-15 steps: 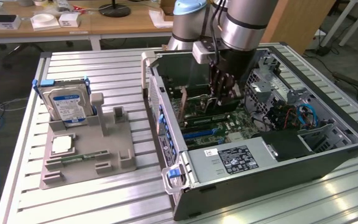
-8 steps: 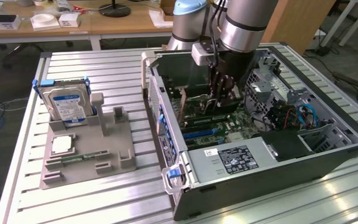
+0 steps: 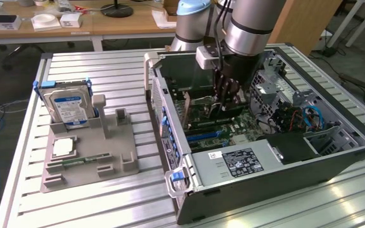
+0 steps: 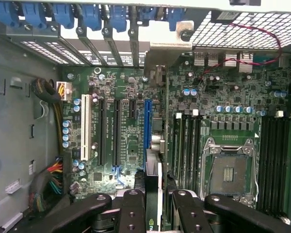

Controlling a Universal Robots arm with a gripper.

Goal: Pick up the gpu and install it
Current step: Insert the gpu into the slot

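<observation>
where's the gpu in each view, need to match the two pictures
Exterior view: the gpu hangs in the gripper, inside the open computer case.
Wrist view: the gpu shows edge-on between the fingers, over the blue slot.
Shared landmark: the green motherboard.

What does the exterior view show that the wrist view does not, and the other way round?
Exterior view: the hard drive and a processor chip on the grey holder, beside the open computer case. Wrist view: the empty processor socket. Both: the motherboard, the blue slot, and the gripper closed on the gpu.
</observation>
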